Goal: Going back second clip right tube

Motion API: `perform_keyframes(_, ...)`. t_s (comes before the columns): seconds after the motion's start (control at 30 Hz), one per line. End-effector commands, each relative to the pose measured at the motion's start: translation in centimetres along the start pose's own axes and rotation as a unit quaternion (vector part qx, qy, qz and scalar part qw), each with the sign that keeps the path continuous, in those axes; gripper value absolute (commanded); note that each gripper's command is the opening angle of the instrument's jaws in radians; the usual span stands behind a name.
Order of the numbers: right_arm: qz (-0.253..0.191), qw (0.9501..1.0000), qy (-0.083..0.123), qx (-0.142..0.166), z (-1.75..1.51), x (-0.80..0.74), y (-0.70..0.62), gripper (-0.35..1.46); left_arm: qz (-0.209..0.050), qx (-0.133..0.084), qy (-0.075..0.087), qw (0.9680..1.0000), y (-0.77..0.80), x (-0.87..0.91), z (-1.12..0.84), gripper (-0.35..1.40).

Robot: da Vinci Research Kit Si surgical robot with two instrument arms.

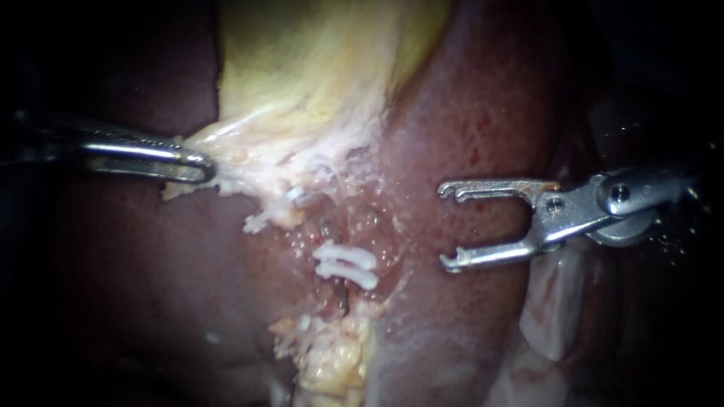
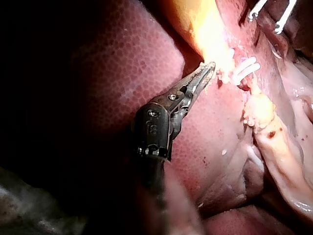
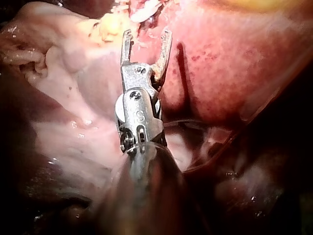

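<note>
Two white clips [image 1: 347,265] lie side by side across a tube in the raw bed between liver and gallbladder; little of the tube itself shows. My right instrument [image 1: 447,226] comes in from the right, its forked jaws wide open and empty, apart from the clips and over the liver [image 1: 483,113]. My left instrument [image 1: 197,166] has its jaws shut on the pale lower edge of the gallbladder [image 1: 317,68]. In the left wrist view its jaws [image 2: 208,71] grip that pale tissue beside the clips [image 2: 246,70]. In the right wrist view the open jaws [image 3: 146,36] stand short of the clips [image 3: 145,11].
Yellowish fatty tissue [image 1: 332,354] hangs below the clips. Pale membrane [image 1: 554,301] lies under the right instrument's shaft. Dark liver surface [image 1: 136,286] fills the left side.
</note>
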Motion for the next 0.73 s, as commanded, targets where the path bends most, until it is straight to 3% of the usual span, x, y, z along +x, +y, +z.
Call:
perform_keyframes(0.03,0.000,1.0000,0.000,0.000,0.01,0.00,0.00,0.50,-0.002,0.000,-0.001,1.0000,-0.02,-0.01,0.05,-0.35)
perform_keyframes(0.37,0.000,1.0000,0.000,0.000,0.01,0.00,-0.02,0.50,-0.002,-0.009,-0.002,1.0000,-0.08,-0.11,0.34,-0.35)
perform_keyframes(0.73,0.000,1.0000,0.000,0.000,0.01,0.00,-0.02,0.50,-0.002,-0.009,-0.002,1.0000,-0.08,-0.10,0.35,-0.35)
